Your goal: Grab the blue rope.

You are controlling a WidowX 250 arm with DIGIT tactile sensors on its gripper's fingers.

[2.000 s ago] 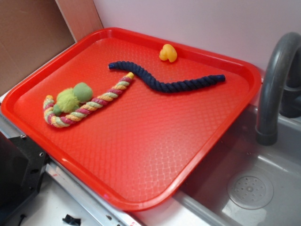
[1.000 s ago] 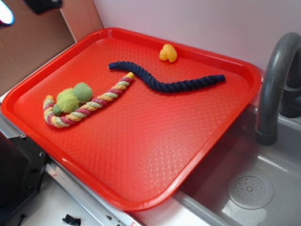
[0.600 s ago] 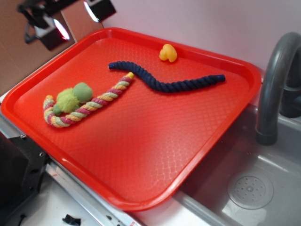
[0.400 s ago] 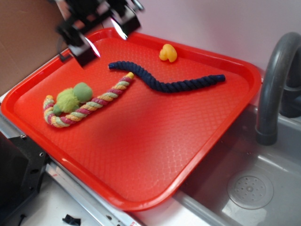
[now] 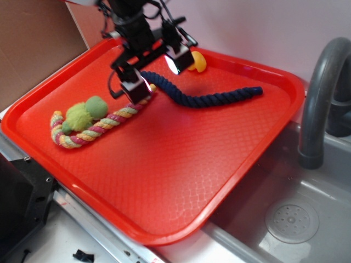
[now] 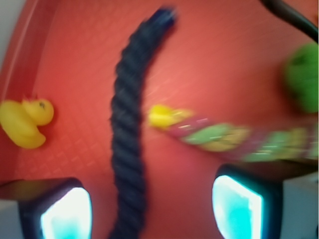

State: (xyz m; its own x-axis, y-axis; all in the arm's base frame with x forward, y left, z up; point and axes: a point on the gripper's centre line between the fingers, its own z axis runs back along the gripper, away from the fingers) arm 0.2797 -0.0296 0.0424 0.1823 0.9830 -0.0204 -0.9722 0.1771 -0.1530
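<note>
Exterior view: a red tray [image 5: 164, 181] is seen beside a grey sink [image 5: 285, 219] with a dark faucet [image 5: 318, 93] at the right. The blue rope [image 5: 211, 98] is laid in a shallow S across the far half of the tray, its right end near the tray's far right corner and its left end hidden under the gripper [image 5: 154, 73]. The gripper is held above the rope's left portion, toward the far left corner, with its two fingers spread wide apart; one pad [image 5: 135, 87] is placed on the near side of the rope, over the tip of the pastel rope [image 5: 98, 127], and the other on the far side, close to the yellow rubber duck [image 5: 199, 63] at the far edge. The pads are not touching the tray. The pastel rope is stretched along the left side of the tray, with a green fuzzy toy [image 5: 85, 114] resting against it.

Wrist view, blurred: the blue rope [image 6: 128, 144] is shown running between the spread fingers [image 6: 67, 214], nothing being clamped. The duck [image 6: 24, 122] is seen at the left, just beside the tray rim [image 6: 22, 59], and the yellow tip of the pastel rope [image 6: 224, 139] lies just beside the blue rope on the right, with the green toy [image 6: 301, 77] at the right edge.
</note>
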